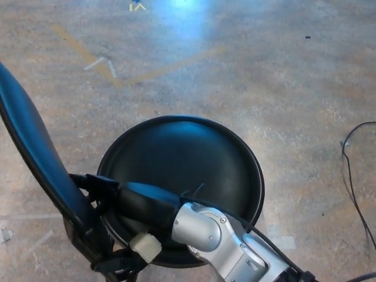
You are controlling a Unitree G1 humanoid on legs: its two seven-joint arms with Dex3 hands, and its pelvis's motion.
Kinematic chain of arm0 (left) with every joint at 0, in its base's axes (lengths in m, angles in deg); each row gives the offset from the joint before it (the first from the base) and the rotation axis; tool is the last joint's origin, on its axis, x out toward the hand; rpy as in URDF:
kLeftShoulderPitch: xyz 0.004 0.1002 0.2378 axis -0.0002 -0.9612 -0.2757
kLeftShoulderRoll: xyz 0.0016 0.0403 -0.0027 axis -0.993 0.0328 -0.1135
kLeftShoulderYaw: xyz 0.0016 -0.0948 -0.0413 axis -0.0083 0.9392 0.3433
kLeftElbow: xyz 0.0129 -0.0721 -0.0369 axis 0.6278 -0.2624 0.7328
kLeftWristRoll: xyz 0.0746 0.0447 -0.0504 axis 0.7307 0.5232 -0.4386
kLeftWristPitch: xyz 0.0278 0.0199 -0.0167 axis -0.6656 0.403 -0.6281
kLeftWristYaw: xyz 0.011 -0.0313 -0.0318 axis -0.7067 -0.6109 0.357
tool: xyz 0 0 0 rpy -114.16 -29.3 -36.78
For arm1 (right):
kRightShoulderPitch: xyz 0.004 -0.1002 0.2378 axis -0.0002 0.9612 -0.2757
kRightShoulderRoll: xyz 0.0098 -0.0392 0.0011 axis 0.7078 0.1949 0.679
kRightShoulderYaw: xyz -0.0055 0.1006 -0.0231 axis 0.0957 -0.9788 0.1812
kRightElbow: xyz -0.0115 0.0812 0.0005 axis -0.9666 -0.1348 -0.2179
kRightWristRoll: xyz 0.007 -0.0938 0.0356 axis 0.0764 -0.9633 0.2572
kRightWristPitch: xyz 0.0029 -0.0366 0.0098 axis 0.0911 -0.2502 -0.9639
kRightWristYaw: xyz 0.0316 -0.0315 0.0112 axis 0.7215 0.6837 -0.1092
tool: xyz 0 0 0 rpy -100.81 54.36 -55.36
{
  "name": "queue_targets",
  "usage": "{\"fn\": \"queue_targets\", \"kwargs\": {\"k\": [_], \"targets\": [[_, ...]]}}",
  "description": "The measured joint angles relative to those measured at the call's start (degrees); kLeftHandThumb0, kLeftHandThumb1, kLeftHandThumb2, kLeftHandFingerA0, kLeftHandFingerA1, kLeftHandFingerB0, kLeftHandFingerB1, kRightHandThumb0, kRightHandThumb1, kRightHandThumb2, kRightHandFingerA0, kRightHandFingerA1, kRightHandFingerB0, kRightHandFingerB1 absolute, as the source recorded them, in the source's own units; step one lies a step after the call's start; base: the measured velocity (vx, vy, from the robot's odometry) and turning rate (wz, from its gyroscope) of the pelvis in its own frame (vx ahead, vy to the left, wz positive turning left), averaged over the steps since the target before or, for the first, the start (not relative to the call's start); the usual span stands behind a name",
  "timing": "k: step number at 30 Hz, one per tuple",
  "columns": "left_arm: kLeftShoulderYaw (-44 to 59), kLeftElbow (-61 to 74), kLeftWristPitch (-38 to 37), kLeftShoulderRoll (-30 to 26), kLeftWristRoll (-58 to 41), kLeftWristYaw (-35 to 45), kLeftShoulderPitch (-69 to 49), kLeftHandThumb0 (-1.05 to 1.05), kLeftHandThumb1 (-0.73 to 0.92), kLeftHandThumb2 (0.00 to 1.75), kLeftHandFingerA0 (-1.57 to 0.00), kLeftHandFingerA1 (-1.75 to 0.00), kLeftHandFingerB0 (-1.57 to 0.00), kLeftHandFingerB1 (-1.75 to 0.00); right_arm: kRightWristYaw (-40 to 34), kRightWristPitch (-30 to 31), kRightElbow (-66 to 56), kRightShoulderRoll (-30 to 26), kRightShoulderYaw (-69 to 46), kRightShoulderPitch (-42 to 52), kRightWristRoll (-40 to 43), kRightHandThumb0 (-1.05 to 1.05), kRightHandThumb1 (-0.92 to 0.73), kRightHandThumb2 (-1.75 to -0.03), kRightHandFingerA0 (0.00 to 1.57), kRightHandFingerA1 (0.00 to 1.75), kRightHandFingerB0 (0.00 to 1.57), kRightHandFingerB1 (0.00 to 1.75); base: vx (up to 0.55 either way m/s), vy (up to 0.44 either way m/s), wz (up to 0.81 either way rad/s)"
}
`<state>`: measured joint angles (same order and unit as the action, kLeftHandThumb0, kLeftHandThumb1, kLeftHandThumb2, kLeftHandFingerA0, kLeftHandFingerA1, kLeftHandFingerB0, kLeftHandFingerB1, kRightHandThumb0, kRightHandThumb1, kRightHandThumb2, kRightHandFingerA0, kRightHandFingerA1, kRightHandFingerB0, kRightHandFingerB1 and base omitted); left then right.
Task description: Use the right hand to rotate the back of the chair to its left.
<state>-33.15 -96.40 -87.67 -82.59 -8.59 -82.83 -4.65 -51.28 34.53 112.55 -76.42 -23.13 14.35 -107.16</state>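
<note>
A black swivel chair fills the lower middle of the head view, with a round seat (pixel 188 158). Its curved backrest (pixel 29 141) stands at the picture's left, running from the left edge down to the seat's near-left side. My right arm reaches in from the bottom right across the seat's front. My right hand (pixel 111 194) lies against the lower end of the backrest, touching it. Whether its fingers wrap the backrest is not clear. My left hand does not show.
A worn concrete floor (pixel 282 76) with yellow tape lines (pixel 100 61) surrounds the chair. A black cable (pixel 351 170) lies on the floor at the right edge. The chair's support bracket (pixel 94 252) shows below the backrest.
</note>
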Motion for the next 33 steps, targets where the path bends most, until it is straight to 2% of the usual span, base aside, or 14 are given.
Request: {"fn": "queue_targets", "kwargs": {"k": [1,2,3,8,11,12,13,21,22,23,25,27,31,33], "targets": [[0.0,0.0,0.0,0.0,0.0,0.0,0.0,-0.49,0.84,0.65,-0.60,-0.50,-0.54,-0.45,-0.1,0.0,0.0,0.0,0.0,0.0,0.0,-0.90,-0.75,-0.63,0.25,0.63,0.02,0.43,0.00,0.000,0.00],[0.0,0.0,0.0,0.0,0.0,0.0,0.0,-0.49,0.84,0.65,-0.61,-0.51,-0.54,-0.46,-0.1,0.0,0.0,0.0,0.0,0.0,0.1,-0.93,-0.61,-1.01,0.26,0.65,0.03,0.42,0.00,0.000,0.00],[0.0,0.0,0.0,0.0,0.0,0.0,0.1,-0.49,0.84,0.65,-0.61,-0.51,-0.55,-0.46,-0.2,0.0,0.0,0.0,0.0,0.0,0.1,-0.91,-0.76,-0.63,0.23,0.63,0.03,0.41,0.00,0.000,0.00],[-0.4,0.0,0.0,0.0,0.1,0.0,0.2,-0.49,0.83,0.64,-0.62,-0.52,-0.55,-0.47,-0.5,-0.3,-4.7,-3.1,-0.6,2.6,0.1,-0.87,-0.74,-0.63,0.21,0.60,0.04,0.38,-0.01,-0.002,0.01],[-0.5,-0.1,0.0,0.0,0.1,0.0,0.3,-0.48,0.83,0.64,-0.63,-0.53,-0.54,-0.46,-0.5,-1.7,-12.0,-6.9,-2.0,6.9,0.5,-0.87,-0.58,-0.97,0.14,0.61,0.03,0.34,0.00,0.000,0.00],[-0.5,-0.1,0.0,0.0,0.1,-0.1,0.4,-0.48,0.82,0.64,-0.62,-0.53,-0.53,-0.46,-0.5,-2.1,-14.4,-8.2,-3.0,8.5,0.8,-0.87,-0.74,-0.62,0.14,0.60,0.01,0.33,0.00,0.000,0.07],[-0.5,-0.1,0.0,-0.1,0.1,-0.1,0.4,-0.49,0.83,0.64,-0.60,-0.50,-0.53,-0.45,-0.5,-2.5,-16.3,-9.5,-3.9,9.8,1.1,-0.84,-0.58,-0.96,0.15,0.58,0.02,0.39,0.00,0.000,0.00],[-1.5,-0.1,0.0,0.3,0.4,-0.4,0.8,-0.49,0.84,0.65,-0.60,-0.52,-0.51,-0.45,-1.4,-8.9,-26.3,-20.0,-16.6,25.0,5.8,-0.40,-0.40,-1.02,0.02,0.50,0.00,0.50,0.00,0.000,0.00],[-1.6,-0.1,0.0,0.3,0.4,-0.4,1.0,-0.47,0.67,1.07,-0.58,-0.68,-0.38,-0.57,-1.9,-10.0,-26.8,-21.0,-18.6,27.8,6.5,-0.39,-0.40,-1.01,0.02,0.50,0.00,0.50,0.00,0.000,0.00],[-1.7,-0.1,0.0,0.3,0.4,-0.4,1.1,-0.48,0.83,0.64,-0.61,-0.52,-0.51,-0.45,-2.2,-10.8,-27.1,-21.6,-19.9,29.4,6.9,-0.39,-0.40,-1.02,0.02,0.50,0.00,0.49,0.00,0.000,0.00],[-1.7,-0.1,0.0,0.3,0.4,-0.4,1.3,-0.49,0.83,0.64,-0.60,-0.51,-0.52,-0.45,-2.9,-12.5,-27.5,-22.2,-22.6,32.6,7.7,-0.82,-0.77,-0.63,0.24,0.38,0.12,0.27,0.00,0.000,0.00],[-1.6,-0.1,0.0,0.3,0.4,-0.4,1.5,-0.50,0.83,0.65,-0.58,-0.49,-0.50,-0.44,-3.5,-13.8,-27.6,-22.6,-25.3,35.3,8.4,-0.38,-0.40,-1.02,0.02,0.49,0.00,0.48,0.00,0.000,0.00],[-1.6,-0.1,0.1,0.3,0.4,-0.4,1.4,-0.50,0.84,0.65,-0.60,-0.50,-0.53,-0.45,-5.5,-17.6,-26.9,-23.0,-32.5,41.4,10.7,-0.36,-0.50,-1.06,0.00,0.48,0.00,0.48,0.00,0.000,0.00],[-1.7,-0.1,0.1,0.3,0.4,-0.4,1.4,-0.48,0.85,0.65,-0.60,-0.51,-0.51,-0.45,-6.5,-19.4,-25.0,-23.0,-35.2,42.7,11.2,-0.76,-0.67,-1.01,0.00,0.35,0.14,0.31,0.00,0.000,0.00]]}}
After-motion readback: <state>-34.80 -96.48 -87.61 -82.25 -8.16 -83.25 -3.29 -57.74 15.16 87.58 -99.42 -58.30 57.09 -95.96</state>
